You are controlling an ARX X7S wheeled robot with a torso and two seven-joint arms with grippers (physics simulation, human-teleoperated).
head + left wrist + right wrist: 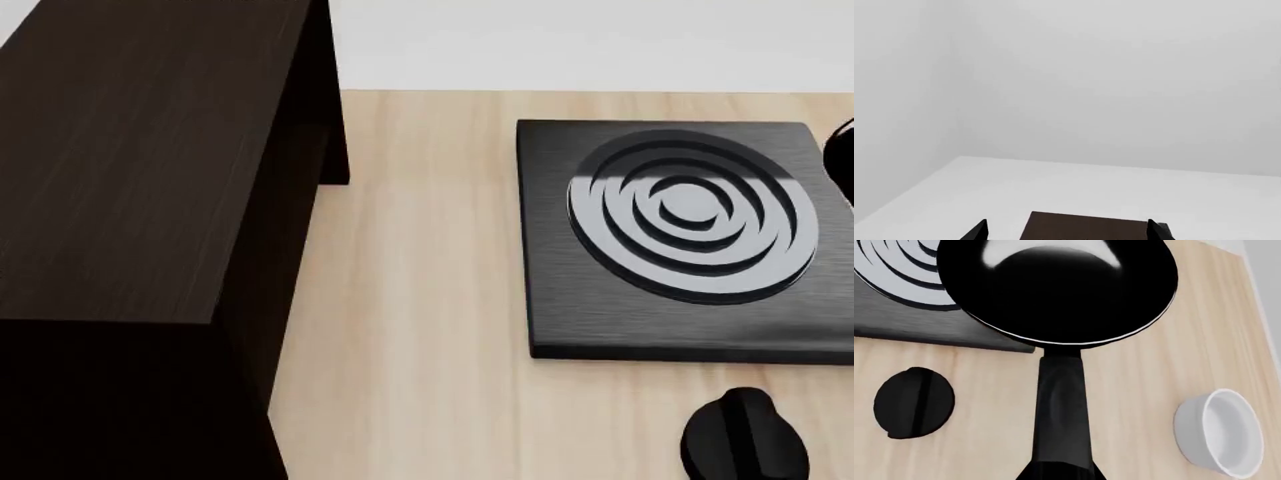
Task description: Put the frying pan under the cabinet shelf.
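Pan hangs over the stove plate's right edge, handle running back toward the right pincer, grip unclear. Left pincer spread wide, empty. Cabinet far left on the worktop.

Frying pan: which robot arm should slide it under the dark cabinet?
Right, probably. The frying pan fills its wrist view, handle running toward the camera as if gripped. The left gripper hangs open over the cabinet shelf, holding nothing.

Frying pan rim and handle end are being cropped in right wrist view; right hand grip is being hidden. Cabinet shelf is being cropped too.
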